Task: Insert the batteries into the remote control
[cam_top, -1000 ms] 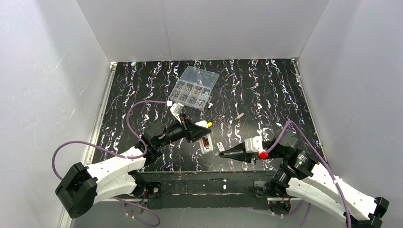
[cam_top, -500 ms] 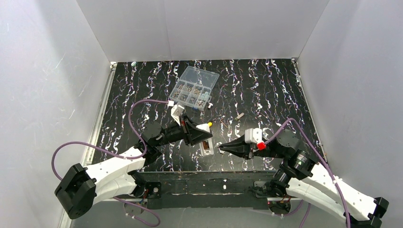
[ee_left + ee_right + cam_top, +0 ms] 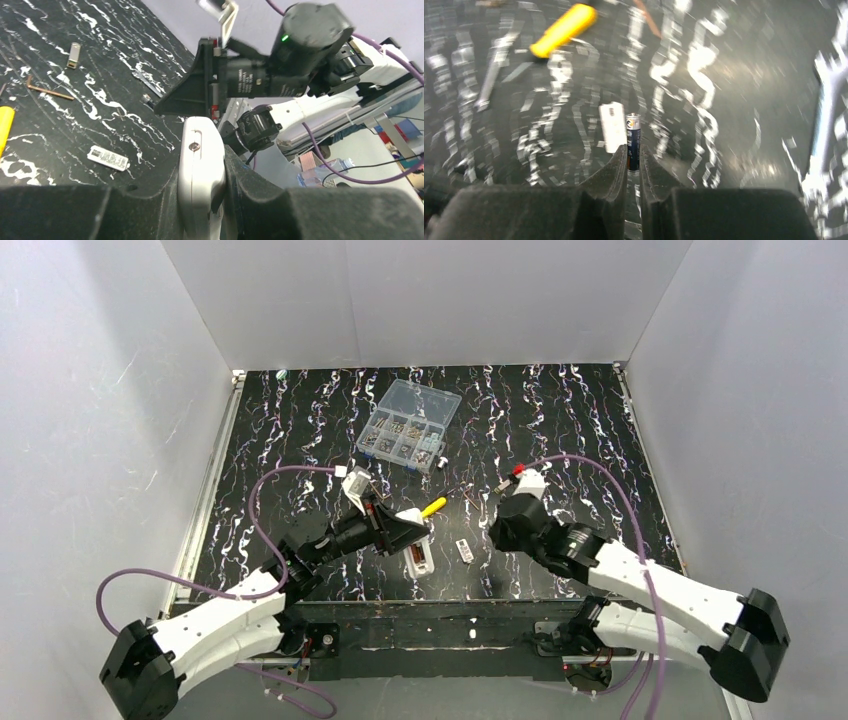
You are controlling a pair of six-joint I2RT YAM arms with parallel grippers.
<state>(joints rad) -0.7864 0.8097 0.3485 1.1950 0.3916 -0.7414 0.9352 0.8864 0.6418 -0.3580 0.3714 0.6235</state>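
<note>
Black-marbled table [image 3: 580,430], top view: note remote [image 3: 420,562] clamped in left gripper [image 3: 412,543], near front centre. Left wrist: confirm tight pinch; treat print on loose tag [image 3: 107,158] as unreadable. Right wrist: note battery [image 3: 632,137] pinched in right gripper [image 3: 633,155]; label blurred. Guard against battery tilting in narrow pinch, jamming at insertion.

Even, diffuse white light fills the top view with only soft shadows; the left wrist view is sharp on the remote control [image 3: 200,165], while the right wrist view smears with motion blur, worst around the screwdriver [image 3: 564,29] at eleven o'clock, the battery [image 3: 632,142] fairly crisp.
</note>
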